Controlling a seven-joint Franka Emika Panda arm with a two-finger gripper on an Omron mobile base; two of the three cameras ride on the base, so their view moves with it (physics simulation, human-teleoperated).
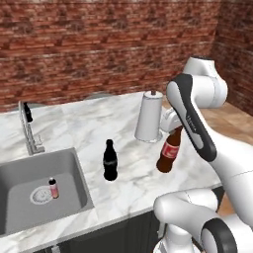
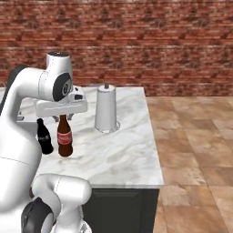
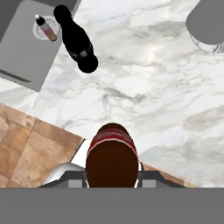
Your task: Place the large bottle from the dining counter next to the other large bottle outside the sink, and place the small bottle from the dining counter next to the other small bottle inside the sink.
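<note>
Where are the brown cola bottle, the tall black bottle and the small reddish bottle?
brown cola bottle (image 1: 169, 150), left base view, on its red label.
tall black bottle (image 1: 110, 161), left base view, on its body.
small reddish bottle (image 1: 53, 188), left base view, on its body, inside the sink.

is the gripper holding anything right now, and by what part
Yes: the gripper holds the large bottle, the brown one with the red label, by its neck just under the cap, jaws shut on it from above.

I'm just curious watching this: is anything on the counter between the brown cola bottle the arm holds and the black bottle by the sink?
Nothing: bare marble counter separates the brown bottle from the black bottle, clearest in the left base view.
</note>
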